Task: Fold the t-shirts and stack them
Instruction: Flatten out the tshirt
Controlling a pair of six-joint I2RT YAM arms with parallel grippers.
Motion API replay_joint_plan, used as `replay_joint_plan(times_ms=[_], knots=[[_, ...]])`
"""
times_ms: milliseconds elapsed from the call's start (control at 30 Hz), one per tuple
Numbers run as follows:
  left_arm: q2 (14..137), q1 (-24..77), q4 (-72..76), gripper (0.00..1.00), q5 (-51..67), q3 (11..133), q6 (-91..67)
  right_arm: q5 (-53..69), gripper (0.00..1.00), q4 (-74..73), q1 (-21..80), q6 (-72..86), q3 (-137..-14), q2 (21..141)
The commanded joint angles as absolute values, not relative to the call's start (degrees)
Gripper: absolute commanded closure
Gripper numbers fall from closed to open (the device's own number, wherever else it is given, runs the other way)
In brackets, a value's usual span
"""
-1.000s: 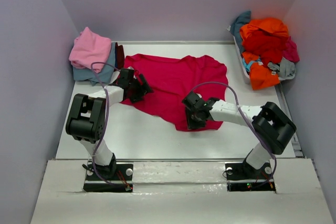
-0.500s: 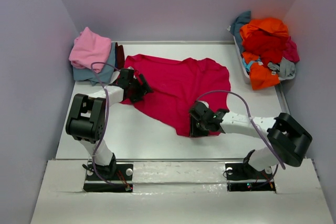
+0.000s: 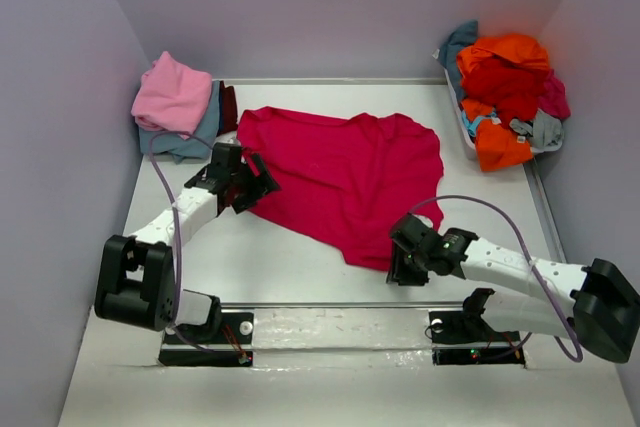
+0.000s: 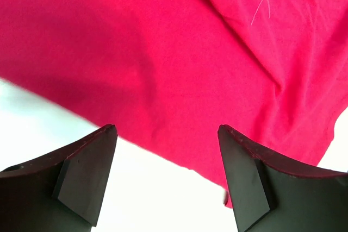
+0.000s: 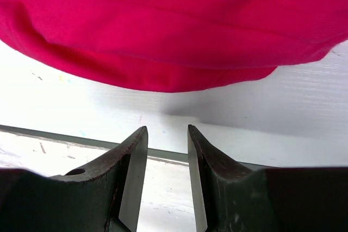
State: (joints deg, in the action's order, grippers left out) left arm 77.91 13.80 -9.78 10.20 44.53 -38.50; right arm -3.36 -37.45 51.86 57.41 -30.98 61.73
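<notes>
A magenta-red t-shirt (image 3: 340, 169) lies spread out in the middle of the white table (image 3: 270, 257). My left gripper (image 3: 250, 187) is open and empty at the shirt's left edge; in the left wrist view (image 4: 167, 134) the shirt (image 4: 179, 63) lies just beyond the fingertips. My right gripper (image 3: 402, 269) is at the shirt's near hem by the table's front edge. In the right wrist view (image 5: 167, 130) its jaws stand a little apart with nothing between them, and the hem (image 5: 174, 52) is just ahead.
A folded stack stands at the back left: pink t-shirt (image 3: 172, 92) on top, dusty blue (image 3: 185, 139) under it, maroon (image 3: 229, 105) at its right side. A bin at the back right holds a pile of orange (image 3: 505, 52), red (image 3: 505, 87), teal and grey (image 3: 545, 130) tees.
My right gripper moved toward the near edge, drawing the shirt's near hem with it, and now stands clear of the cloth. My left gripper shifted a little left and nearer. The shirt lies flatter.
</notes>
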Motion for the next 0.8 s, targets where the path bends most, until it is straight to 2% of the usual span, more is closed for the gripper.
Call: replay_joint_plan(times_ms=[0, 433, 767], knots=[[72.8, 13.8, -15.2, 0.15, 6.6, 45.3, -34.1, -5.3, 0.59, -38.9, 52.4, 57.6, -32.8, 61.7], [89.8, 12.1, -21.5, 0.14, -6.8, 59.7, -22.9, -14.8, 0.58, -41.8, 52.4, 53.4, -48.8, 65.1], [100.5, 11.6, -26.4, 0.14, -13.3, 68.5, -20.3, -19.3, 0.57, -39.0, 52.4, 49.7, -53.2, 72.8]])
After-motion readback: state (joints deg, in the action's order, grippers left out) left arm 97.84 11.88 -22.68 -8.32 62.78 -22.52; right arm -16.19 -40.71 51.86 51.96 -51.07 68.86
